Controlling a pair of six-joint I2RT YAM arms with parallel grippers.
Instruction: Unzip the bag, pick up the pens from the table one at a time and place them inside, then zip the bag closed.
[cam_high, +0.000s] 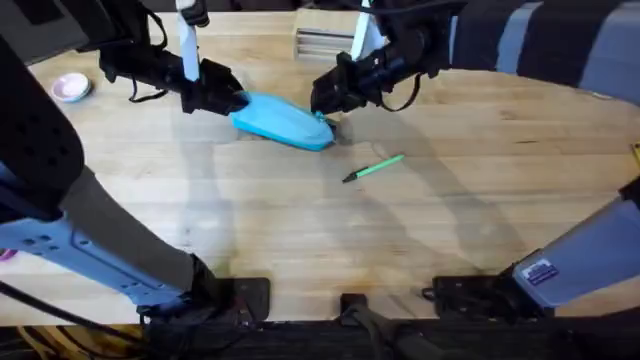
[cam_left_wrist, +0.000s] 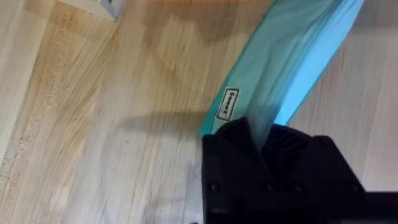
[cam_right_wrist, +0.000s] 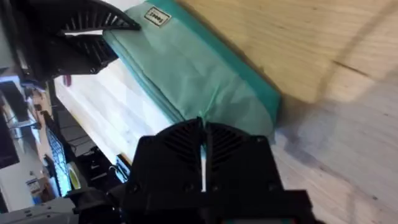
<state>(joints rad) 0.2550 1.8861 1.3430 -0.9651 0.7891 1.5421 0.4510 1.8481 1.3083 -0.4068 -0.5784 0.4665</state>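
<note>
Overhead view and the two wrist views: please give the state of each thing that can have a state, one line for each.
bag: just above the table, held at both ends.
pen: lying loose on the table, apart from the bag.
left gripper: shut on the bag's end.
right gripper: shut at the bag's other end, by the zip.

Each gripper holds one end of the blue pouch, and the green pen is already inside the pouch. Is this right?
Not quite. The left gripper and the right gripper are each at one end of the blue pouch, but the green pen is not inside it. The overhead view shows the pen lying on the table, apart from the pouch.
</note>
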